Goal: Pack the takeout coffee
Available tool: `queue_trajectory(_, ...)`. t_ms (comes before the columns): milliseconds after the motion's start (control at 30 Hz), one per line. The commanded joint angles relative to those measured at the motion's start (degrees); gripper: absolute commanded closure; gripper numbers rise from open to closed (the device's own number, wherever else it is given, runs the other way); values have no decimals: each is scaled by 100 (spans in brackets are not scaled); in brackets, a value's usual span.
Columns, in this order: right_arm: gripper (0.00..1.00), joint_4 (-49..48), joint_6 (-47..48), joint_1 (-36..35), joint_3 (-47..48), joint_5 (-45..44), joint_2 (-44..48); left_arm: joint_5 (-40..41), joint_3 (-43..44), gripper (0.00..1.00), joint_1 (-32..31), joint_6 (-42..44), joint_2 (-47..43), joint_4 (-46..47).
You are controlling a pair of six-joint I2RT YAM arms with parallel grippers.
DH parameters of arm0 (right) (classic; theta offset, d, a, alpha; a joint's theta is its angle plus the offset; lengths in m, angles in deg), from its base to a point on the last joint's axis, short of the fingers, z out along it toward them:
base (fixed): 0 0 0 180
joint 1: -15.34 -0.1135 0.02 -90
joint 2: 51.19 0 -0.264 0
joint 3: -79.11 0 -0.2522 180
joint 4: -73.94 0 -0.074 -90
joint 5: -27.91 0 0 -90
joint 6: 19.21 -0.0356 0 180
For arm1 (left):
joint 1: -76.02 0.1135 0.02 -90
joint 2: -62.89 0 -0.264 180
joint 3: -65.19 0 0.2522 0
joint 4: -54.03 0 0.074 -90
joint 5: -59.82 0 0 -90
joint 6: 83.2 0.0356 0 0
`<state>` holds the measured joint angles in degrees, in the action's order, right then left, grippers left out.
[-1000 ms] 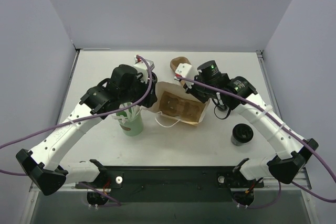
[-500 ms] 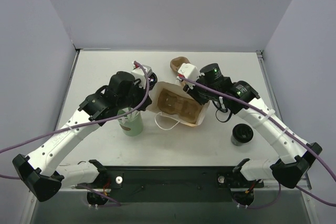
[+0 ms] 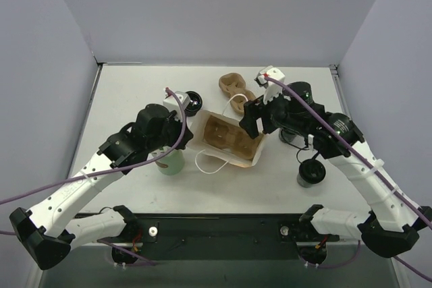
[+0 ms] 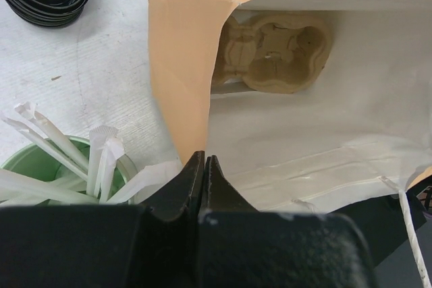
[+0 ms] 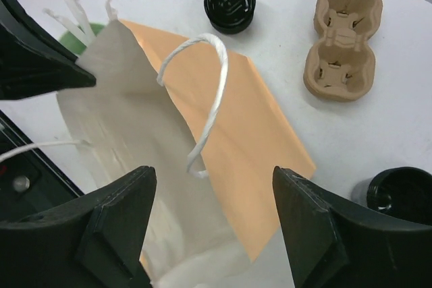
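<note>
Toward the far edge of the desk, left of centre, a stack of loose black lids lies on its own. It sits just beyond the far-left corner of the paper bag and outside it, and the main step is not yet done.

The groundwork looks largely in place. The bag sits mid-desk with its mouth open, and a moulded cup carrier lies at the bottom with its wells empty. The left jaws are pressed together at the near-left rim of the bag, apparently pinching the paper to hold the mouth open. The right jaws stand wide apart above the bag's white cord handle and grip nothing.

A second carrier lies toward the far edge. A lidless black cup stands near the right side, and a green cup of wrapped straws stands just left of the bag.

What is left, by my reading, is for the free right arm to take hold of the black cup, carry it over the rim and seat it upright in a well of the carrier. I would put the task at less than half done.
</note>
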<state>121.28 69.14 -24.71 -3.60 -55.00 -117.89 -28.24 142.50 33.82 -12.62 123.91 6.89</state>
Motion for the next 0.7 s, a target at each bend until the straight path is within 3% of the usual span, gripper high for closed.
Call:
queue_trajectory(0,29,-211,-1231,59,234,-216,341,79,-202,100,-26,-255,-291,535)
queue_trajectory(167,30,-168,-1873,59,392,-1296,517,53,-317,100,-26,-326,-432,640)
queue_trajectory(333,37,209,-2559,155,463,-3045,596,-9,-360,100,-26,-273,-564,675)
queue_trajectory(433,41,1443,-3375,470,551,-3591,439,-53,-405,100,-26,-290,-643,684)
queue_trajectory(567,44,2862,-4132,1078,341,-3662,88,-149,-413,100,-34,-369,-731,658)
queue_trajectory(667,38,3532,-4563,1586,-107,-3628,-194,-132,-440,100,-69,-396,-801,597)
